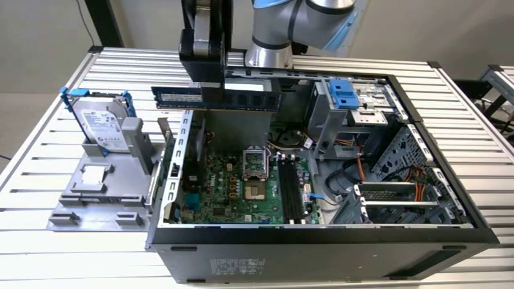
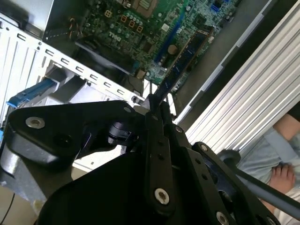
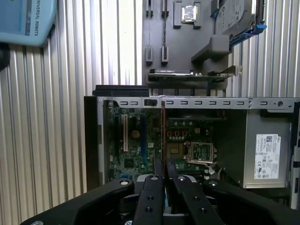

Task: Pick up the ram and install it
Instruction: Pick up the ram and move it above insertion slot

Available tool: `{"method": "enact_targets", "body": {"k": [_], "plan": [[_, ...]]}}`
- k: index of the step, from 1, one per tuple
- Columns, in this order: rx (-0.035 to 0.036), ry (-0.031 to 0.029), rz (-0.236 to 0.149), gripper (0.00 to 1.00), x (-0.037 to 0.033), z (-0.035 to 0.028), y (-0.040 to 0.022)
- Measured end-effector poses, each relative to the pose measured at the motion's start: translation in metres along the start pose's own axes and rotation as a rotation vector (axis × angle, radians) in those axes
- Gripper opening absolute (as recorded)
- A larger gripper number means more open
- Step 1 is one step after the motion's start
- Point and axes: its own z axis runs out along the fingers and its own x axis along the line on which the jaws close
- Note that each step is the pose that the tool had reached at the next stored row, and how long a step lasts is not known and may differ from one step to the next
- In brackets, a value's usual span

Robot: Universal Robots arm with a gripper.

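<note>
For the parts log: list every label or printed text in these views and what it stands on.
Ram, held in the claw: pale label, too small to read.
Hard drive: white label, too small.
Grey box in the computer case, first wrist view: white sticker, too small.
Motherboard: white mark, blurred.
Robot's teach pendant: maker's lettering, left unquoted.
</note>
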Motion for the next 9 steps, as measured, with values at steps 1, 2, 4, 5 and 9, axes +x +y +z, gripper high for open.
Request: {"method": "enact_targets", "body": {"k": [1,2,4,5,9], "plan": [[0.0001,-0.0001,0.0,0.0,-0.0001,0.0,-0.0023],[0.0,-0.0001,0.0,0.0,-0.0002,0.0,-0.0046],[0.0,0.0,0.0,0.0,-0.0004,0.0,-0.0091],[0.0,-0.0001,0.0,0.0,-0.0005,0.0,-0.0114],[0.0001,-0.0001,0.0,0.0,-0.001,-0.0001,-0.0201]]}}
